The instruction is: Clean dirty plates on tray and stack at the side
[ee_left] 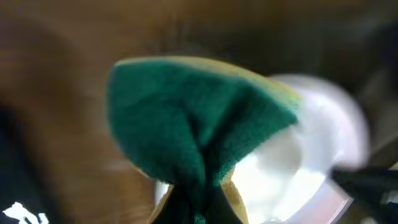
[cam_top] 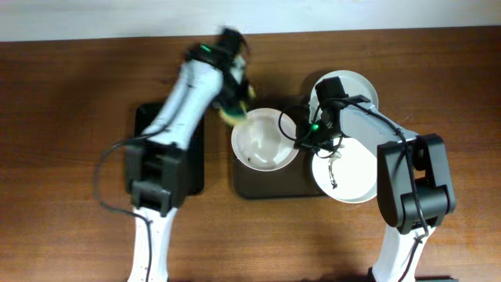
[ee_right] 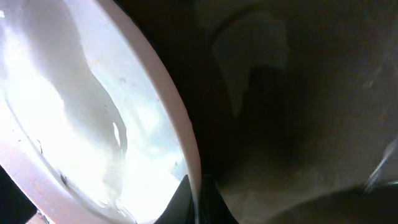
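Wooden counter [cam_top: 63,102], brown tray [cam_top: 270,189].
At plate [cam_top: 264,147] upper-left rim, left hand [cam_top: 236,106] pinches sponge [cam_top: 234,117]; right hand [cam_top: 302,136] clamps the right rim.

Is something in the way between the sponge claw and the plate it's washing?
Nothing visible is. The left claw pinches the sponge right at the rim of the plate on the tray, so only the sponge sits between them. The right claw grips that plate's opposite rim, off to the side.
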`<action>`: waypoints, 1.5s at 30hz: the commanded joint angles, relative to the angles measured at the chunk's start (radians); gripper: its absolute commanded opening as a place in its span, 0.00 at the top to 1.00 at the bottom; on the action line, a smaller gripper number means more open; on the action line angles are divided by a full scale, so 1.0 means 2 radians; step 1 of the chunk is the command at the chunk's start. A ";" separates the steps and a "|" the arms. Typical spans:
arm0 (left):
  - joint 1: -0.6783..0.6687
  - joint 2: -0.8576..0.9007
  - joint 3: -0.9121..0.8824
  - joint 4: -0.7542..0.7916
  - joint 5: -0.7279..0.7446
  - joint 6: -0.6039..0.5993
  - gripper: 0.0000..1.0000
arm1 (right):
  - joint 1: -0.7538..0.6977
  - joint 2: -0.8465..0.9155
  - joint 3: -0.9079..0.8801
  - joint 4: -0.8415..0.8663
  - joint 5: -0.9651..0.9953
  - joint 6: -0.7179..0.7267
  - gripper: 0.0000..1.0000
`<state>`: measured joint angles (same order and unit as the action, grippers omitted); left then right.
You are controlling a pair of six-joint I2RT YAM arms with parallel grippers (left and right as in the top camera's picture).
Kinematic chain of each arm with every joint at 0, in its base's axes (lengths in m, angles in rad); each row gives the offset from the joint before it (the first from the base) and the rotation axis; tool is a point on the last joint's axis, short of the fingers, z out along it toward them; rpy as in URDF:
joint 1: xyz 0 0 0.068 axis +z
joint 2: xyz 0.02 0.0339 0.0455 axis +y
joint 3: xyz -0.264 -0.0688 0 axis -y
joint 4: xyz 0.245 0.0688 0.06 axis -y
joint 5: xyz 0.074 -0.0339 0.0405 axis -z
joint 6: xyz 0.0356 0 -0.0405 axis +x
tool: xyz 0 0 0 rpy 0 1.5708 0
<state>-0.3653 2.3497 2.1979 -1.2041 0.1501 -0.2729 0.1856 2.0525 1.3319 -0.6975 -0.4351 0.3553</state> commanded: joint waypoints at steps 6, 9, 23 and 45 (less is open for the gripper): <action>0.123 -0.029 0.212 -0.085 -0.004 -0.005 1.00 | 0.049 -0.145 0.022 -0.086 0.254 -0.029 0.96; 0.123 -0.029 0.208 -0.079 -0.004 -0.005 1.00 | 0.115 -0.190 0.022 -0.095 0.447 -0.010 0.96; 0.123 -0.029 0.208 -0.070 -0.004 -0.005 1.00 | 0.358 -0.190 0.022 -0.102 0.992 0.037 0.96; 0.111 -0.029 0.152 -0.049 -0.004 -0.015 1.00 | 0.035 -0.080 -0.008 0.008 0.152 -0.206 0.43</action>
<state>-0.1436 2.2986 2.5034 -1.3060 0.1387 -0.2928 0.3038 1.8828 1.3163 -0.7071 -0.0517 0.1474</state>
